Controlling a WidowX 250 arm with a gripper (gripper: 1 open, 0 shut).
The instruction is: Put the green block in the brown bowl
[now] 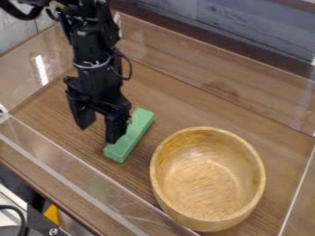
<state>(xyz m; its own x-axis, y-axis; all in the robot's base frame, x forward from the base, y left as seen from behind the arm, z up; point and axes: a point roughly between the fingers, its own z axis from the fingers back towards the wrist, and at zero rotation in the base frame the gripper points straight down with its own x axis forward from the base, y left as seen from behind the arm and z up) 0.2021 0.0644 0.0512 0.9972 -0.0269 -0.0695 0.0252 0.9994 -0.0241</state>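
Observation:
The green block [132,138] lies flat on the wooden table, a slim bright green bar angled from lower left to upper right. My gripper [99,122] points straight down just left of it and stands open, its black fingers [114,123] overlapping the block's left part in this view. Whether a finger touches the block cannot be told. The brown bowl [208,177] sits to the right at the front, a wide light wooden bowl with a thick rim and nothing inside.
Clear acrylic walls [74,184] ring the table on all sides. A clear plastic stand [40,68] is at the left wall. The black arm [88,37] rises from the gripper toward the upper left.

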